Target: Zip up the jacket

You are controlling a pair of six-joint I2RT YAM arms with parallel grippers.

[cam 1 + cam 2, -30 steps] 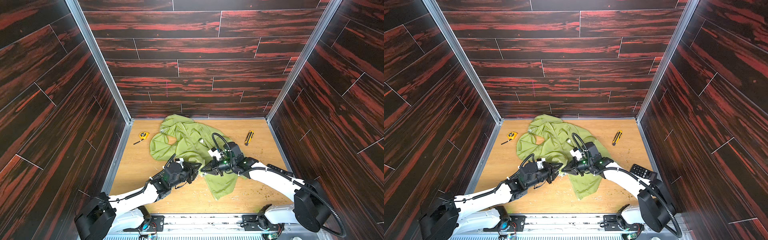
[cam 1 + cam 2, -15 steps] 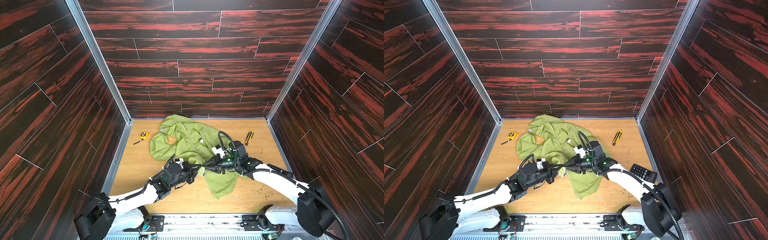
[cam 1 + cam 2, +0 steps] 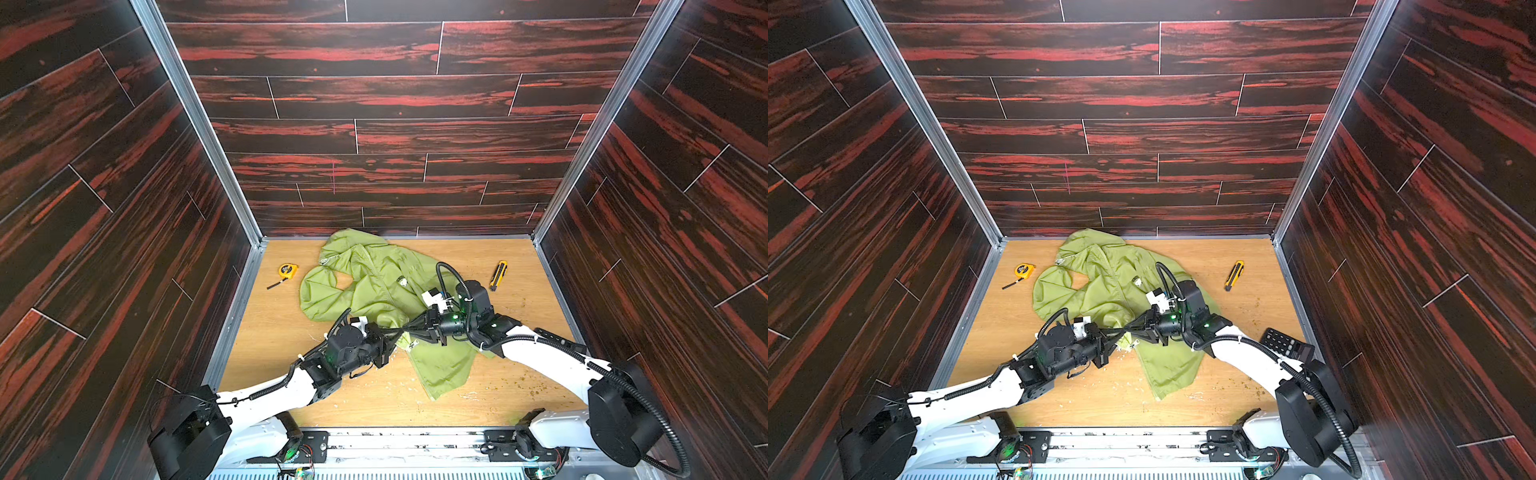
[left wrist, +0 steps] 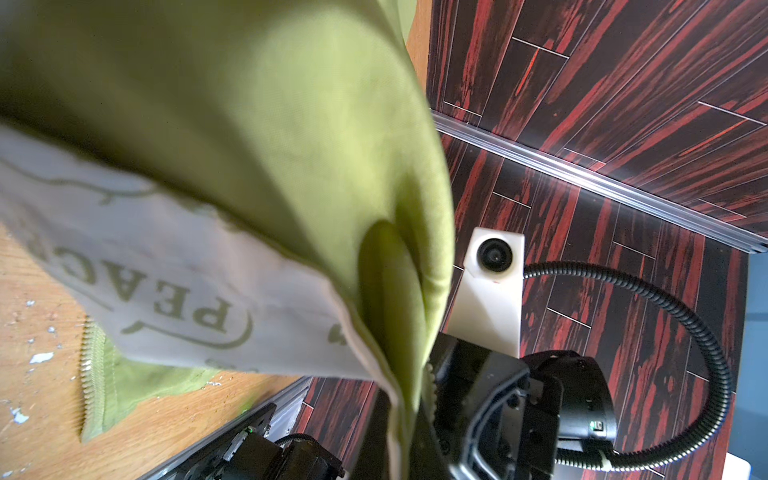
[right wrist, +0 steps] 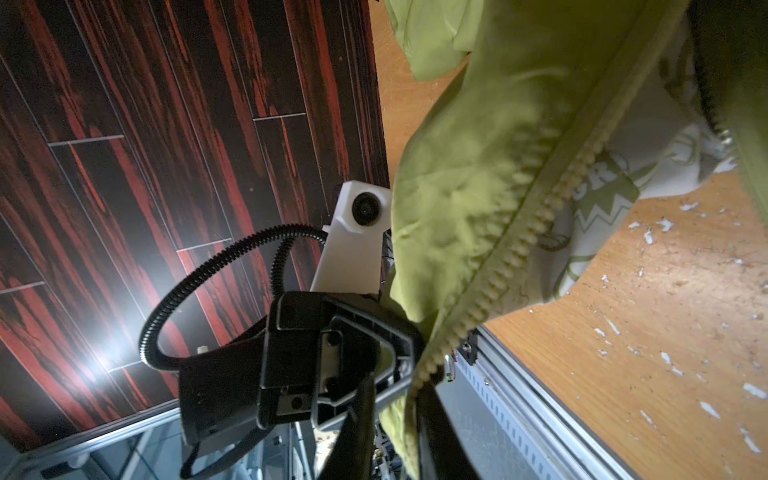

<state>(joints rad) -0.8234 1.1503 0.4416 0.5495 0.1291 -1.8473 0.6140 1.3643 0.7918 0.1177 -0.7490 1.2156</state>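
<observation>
Green jacket [image 3: 374, 284] pinched low by left gripper [image 3: 394, 334] facing right gripper [image 3: 409, 331].

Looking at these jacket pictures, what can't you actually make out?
Zipper slider: I can't find it; in both top views the left claw and right claw cover the spot where they meet on the jacket.
Chest logo: too small to read in a top view.
Lining lettering: blurred in the left wrist view, running off the picture's edge.

"PEAC" lettering, on jacket [image 4: 232, 137] lining [image 4: 166, 282]
</observation>
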